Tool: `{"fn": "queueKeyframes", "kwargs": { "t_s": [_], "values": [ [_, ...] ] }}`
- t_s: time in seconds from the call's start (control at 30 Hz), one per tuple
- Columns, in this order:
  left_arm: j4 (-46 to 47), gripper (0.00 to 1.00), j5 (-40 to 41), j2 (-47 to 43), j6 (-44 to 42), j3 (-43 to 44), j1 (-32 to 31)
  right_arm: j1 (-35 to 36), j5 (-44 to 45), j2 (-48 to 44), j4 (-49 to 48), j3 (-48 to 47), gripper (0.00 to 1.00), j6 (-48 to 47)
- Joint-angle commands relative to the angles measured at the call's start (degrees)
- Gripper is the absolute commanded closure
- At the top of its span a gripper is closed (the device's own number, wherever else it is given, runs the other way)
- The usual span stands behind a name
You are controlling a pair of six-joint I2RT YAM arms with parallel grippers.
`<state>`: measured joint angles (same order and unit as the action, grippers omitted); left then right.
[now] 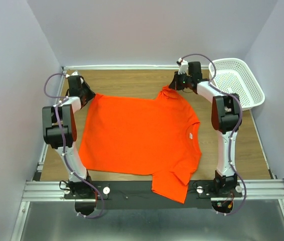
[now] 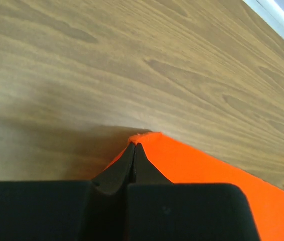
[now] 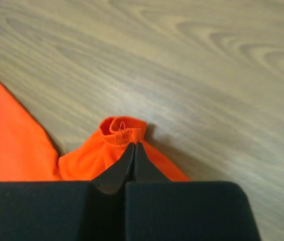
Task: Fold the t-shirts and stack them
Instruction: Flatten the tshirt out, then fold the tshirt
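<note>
The t-shirt (image 1: 137, 135) looks soft, light and limp. The left end effector (image 1: 91, 95) and right end effector (image 1: 171, 88) each pinch a far corner, sensible holds.

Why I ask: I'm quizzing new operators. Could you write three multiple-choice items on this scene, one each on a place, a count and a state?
1. Where is the white perforated basket?
A. between the arm bases
B. by the table's far right corner
C. at the near left corner

2. How many t-shirts are in view?
A. one
B. two
C. three

3. What is the left end effector doing?
A. hanging open above bare wood
B. shut on the basket
C. shut on a corner of the t-shirt

Answers:
1 B, the top view shows it at that corner.
2 A, only one orange-red shirt is seen, spread out.
3 C, its closed fingers pinch the cloth's corner.
</note>
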<state>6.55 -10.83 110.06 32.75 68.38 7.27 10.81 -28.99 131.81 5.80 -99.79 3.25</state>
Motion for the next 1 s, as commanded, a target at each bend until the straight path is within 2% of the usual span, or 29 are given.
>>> {"fn": "queueKeyframes", "kwargs": {
  "t_s": [0.0, 0.23, 0.43, 0.67, 0.97],
  "values": [
    [-4.17, 1.0, 0.19, 4.81, -2.78, 3.42, -0.06, -0.53, 3.51, -0.06, 0.61, -2.16, 0.99, -2.37],
    [-5.4, 1.0, 0.63, 6.13, -5.24, 5.8, -0.06, -0.7, 0.35, -1.46, 0.44, -3.66, 0.99, -2.81],
    [-5.14, 1.0, 1.43, 3.85, -6.12, 5.71, 0.55, -0.79, -5.1, -12.86, 0.44, 3.8, 1.0, -8.16],
    [-2.94, 1.0, -1.82, 3.67, -7.09, 6.5, 0.73, -0.79, -8.62, -23.33, 0.44, 12.94, 0.99, -9.05],
    [1.27, 1.0, -5.17, 0.51, -9.72, 5.45, 0.82, -0.79, -11.17, -28.18, 0.61, 19.71, 0.99, -8.08]
  ]
}}
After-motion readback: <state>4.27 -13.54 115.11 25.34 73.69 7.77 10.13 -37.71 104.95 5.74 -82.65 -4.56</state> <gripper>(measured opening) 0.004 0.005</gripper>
